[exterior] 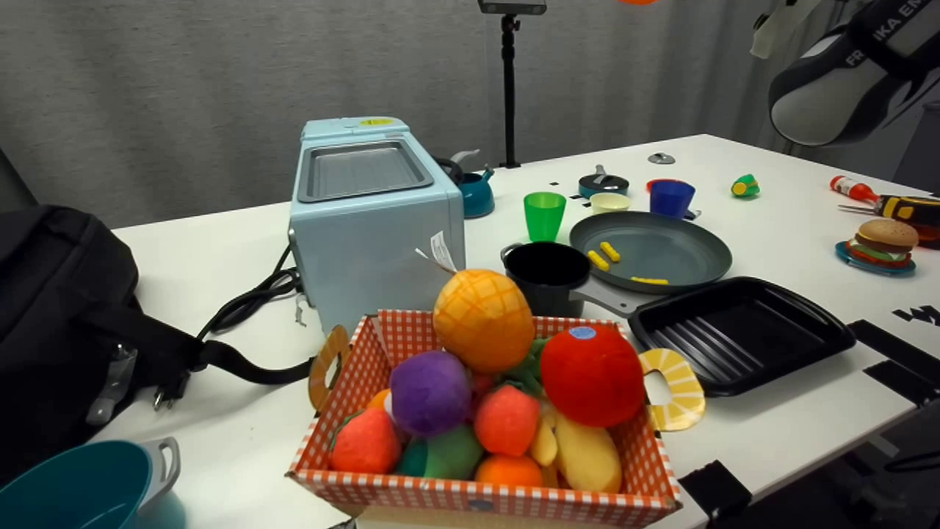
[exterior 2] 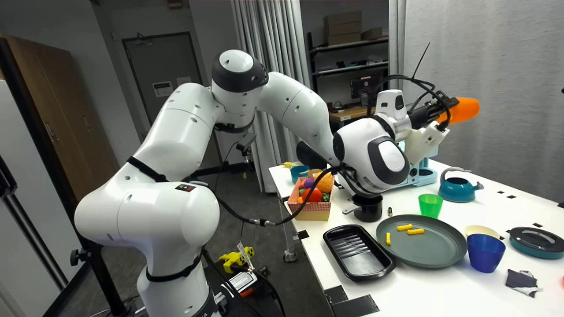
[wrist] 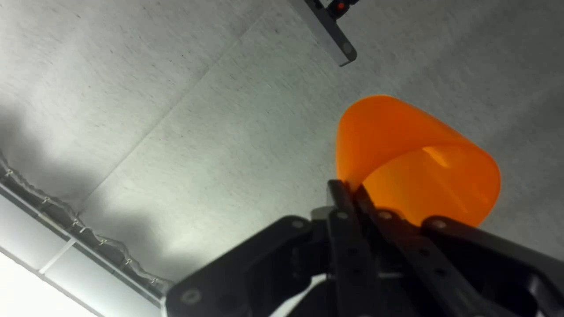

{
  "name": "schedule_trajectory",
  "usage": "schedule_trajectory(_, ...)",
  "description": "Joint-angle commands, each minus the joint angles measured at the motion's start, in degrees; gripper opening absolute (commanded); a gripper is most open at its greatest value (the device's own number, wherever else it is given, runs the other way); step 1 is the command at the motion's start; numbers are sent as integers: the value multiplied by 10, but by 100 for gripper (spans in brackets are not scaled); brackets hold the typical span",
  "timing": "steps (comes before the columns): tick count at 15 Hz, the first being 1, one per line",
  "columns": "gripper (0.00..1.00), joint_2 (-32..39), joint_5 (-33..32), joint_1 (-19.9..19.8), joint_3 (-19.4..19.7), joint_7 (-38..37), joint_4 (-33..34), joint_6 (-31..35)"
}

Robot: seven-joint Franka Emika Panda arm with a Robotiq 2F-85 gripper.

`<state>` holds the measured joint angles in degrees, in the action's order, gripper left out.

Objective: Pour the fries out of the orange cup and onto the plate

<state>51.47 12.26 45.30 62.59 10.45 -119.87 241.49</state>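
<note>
High above the table, my gripper [wrist: 351,187] is shut on the wall of the orange cup [wrist: 392,127], one finger inside the cup and one outside. In an exterior view the orange cup [exterior 2: 466,110] lies sideways at the arm's end, base pointing away from the gripper. Only a sliver of the orange cup [exterior: 637,1] shows at the top edge of an exterior view. The part of its inside seen in the wrist view shows no fries. Three yellow fries [exterior 2: 415,231] lie on the dark grey-green plate [exterior 2: 434,251], toward one side of it, also visible as fries [exterior: 609,251].
Around the plate stand a green cup [exterior: 544,213], a blue cup [exterior 2: 485,253], a black pot [exterior: 547,286] and a black ridged tray [exterior: 756,323]. A toy basket [exterior: 485,499], a pale blue machine [exterior: 382,250] and a kettle [exterior 2: 457,190] are farther off.
</note>
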Motion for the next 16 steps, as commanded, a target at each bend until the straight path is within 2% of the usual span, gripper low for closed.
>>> schedule_trajectory(1,1,53,41,23,59,-62,21,17)
schedule_trajectory(7,1,150,83,60,154,-194,23,16)
schedule_trajectory(10,1,200,116,66,183,-246,15,16)
schedule_trajectory(16,1,293,192,59,215,-318,0,15)
